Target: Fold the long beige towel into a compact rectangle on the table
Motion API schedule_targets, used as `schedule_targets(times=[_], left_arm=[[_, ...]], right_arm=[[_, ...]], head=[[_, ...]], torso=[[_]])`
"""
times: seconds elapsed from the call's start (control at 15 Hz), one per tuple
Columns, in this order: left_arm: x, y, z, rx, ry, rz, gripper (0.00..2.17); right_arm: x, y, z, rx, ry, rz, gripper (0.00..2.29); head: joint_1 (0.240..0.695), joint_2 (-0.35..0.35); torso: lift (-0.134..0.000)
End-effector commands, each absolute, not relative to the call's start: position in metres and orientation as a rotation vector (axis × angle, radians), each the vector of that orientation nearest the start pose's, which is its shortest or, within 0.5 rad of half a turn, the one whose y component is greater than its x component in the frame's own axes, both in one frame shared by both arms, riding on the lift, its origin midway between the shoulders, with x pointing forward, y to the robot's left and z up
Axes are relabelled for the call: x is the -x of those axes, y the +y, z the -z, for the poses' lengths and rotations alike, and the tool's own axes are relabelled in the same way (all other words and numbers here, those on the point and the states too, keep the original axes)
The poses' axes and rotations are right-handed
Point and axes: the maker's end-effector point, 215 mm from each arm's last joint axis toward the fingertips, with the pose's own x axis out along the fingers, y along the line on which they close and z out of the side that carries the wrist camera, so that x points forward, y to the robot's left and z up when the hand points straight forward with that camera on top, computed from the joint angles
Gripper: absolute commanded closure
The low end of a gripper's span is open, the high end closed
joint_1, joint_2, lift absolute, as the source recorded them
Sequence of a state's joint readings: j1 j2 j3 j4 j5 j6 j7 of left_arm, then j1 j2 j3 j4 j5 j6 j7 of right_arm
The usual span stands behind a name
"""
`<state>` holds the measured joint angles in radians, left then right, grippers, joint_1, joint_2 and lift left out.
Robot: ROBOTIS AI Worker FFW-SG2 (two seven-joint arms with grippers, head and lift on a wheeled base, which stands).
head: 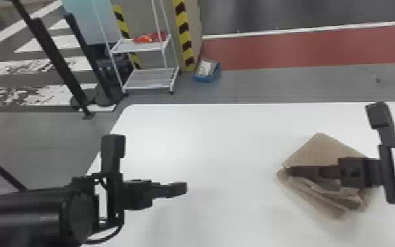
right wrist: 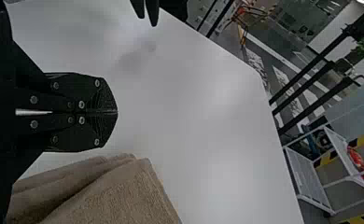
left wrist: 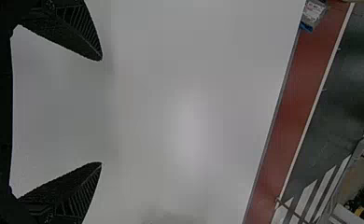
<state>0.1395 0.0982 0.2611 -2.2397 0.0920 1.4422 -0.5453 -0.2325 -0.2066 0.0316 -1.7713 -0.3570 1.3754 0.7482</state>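
Hovering left gripper [head: 180,188] apart, right gripper [head: 289,171] together, seemingly over folded towel [head: 321,149], table edge [head: 239,105] beyond

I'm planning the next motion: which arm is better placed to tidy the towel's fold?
Right, probably: the right gripper is at the towel, though shut. The left gripper is open but farther off, over the table.

No text, label, number or sign can be read (not one word).
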Motion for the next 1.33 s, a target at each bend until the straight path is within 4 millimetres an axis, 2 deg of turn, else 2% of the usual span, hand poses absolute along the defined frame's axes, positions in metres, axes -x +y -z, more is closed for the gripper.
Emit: schedule_targets(times=[0.0,0.13,0.27,0.33,0.47,0.73,0.93,1.13,1.27], left_arm=[[-0.418,0.248,0.419,0.279,0.849,0.302,0.08],[-0.418,0.246,0.42,0.275,0.851,0.307,0.08],[-0.418,0.243,0.42,0.275,0.852,0.313,0.08],[-0.418,0.243,0.42,0.274,0.852,0.312,0.08],[-0.418,0.246,0.421,0.273,0.854,0.307,0.08],[-0.414,0.247,0.421,0.273,0.856,0.303,0.08],[-0.413,0.248,0.422,0.277,0.857,0.301,0.08],[-0.413,0.248,0.423,0.276,0.858,0.303,0.08],[-0.414,0.248,0.423,0.277,0.856,0.304,0.08]], right_arm=[[-0.494,-0.13,0.389,-0.444,0.851,-0.785,1.54],[-0.496,-0.153,0.414,-0.443,0.883,-0.73,1.54],[-0.481,-0.157,0.44,-0.429,0.945,-0.716,1.54],[-0.475,-0.154,0.448,-0.424,0.957,-0.723,1.54],[-0.466,-0.143,0.448,-0.444,0.963,-0.76,1.54],[-0.454,-0.114,0.432,-0.445,0.944,-0.853,1.54],[-0.443,-0.095,0.437,-0.409,0.979,-0.895,1.54],[-0.426,-0.084,0.45,-0.385,1.029,-0.919,1.54],[-0.419,-0.076,0.45,-0.383,1.034,-0.948,1.54]], head=[[0.695,0.201],[0.695,0.166],[0.695,0.125],[0.695,0.117],[0.695,0.111],[0.695,0.141],[0.695,0.175],[0.695,0.197],[0.695,0.213]], torso=[[-0.124],[-0.124],[-0.124],[-0.124],[-0.124],[-0.124],[-0.124],[-0.124],[-0.124]])
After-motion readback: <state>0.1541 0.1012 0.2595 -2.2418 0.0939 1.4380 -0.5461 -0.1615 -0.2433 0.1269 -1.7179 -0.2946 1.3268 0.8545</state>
